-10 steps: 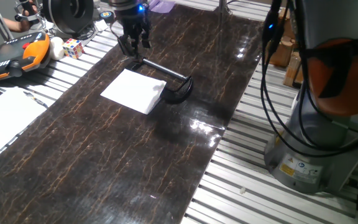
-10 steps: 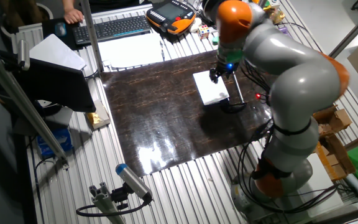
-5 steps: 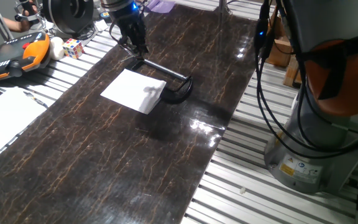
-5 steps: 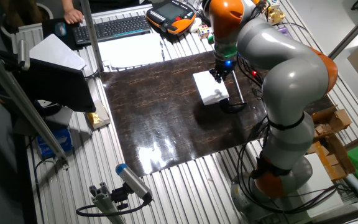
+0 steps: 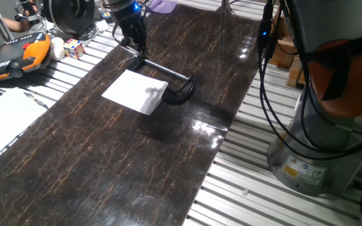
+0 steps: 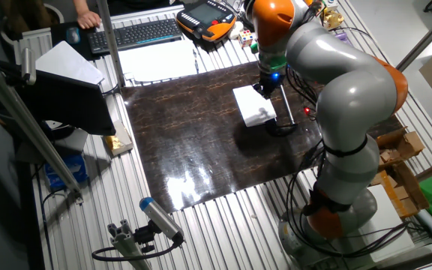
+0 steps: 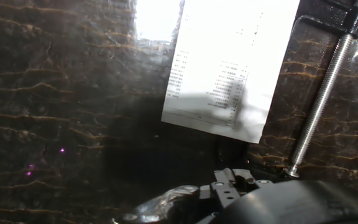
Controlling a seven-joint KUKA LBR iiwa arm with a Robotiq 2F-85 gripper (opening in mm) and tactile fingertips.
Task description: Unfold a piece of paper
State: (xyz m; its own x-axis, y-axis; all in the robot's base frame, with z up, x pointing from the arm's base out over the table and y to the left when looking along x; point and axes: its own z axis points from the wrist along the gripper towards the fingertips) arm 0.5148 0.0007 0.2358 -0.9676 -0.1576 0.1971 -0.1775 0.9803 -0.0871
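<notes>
- Dark brown marbled tabletop (image 5: 137, 163) carries the work; the grey and orange KUKA arm (image 6: 351, 97) reaches over its far end
- Thin white folded paper sheet (image 5: 135, 91) lies flat on the tabletop, apparently still folded; one edge sits just beside, possibly touching, the curved jaw of the black metal clamp with a long threaded bar (image 5: 171, 85)
- Black two-finger gripper (image 5: 132, 39) hangs above the bar's far end, near the sheet's far corner and apart from the paper; nothing is seen between the fingers. They are pressed together
- Step in hand, as a judgement: gripper just closed, still high above the tabletop; no unfolding is evident
- To do it well: come down at a free edge away from the clamp bar, take only the top layer, lift in a low arc about the crease so the lower layer stays put
- Risks: thin sheet may slide on the glossy top or both layers may lift together; fingers could knock the bar
- Writing: hand view shows columns of small faint print on the paper (image 7: 229, 62), too fine to read, so the sheet is not unmarked
- A yellow sticker (image 5: 292, 167) sits on the arm's base, text illegible; no brand readable elsewhere
</notes>
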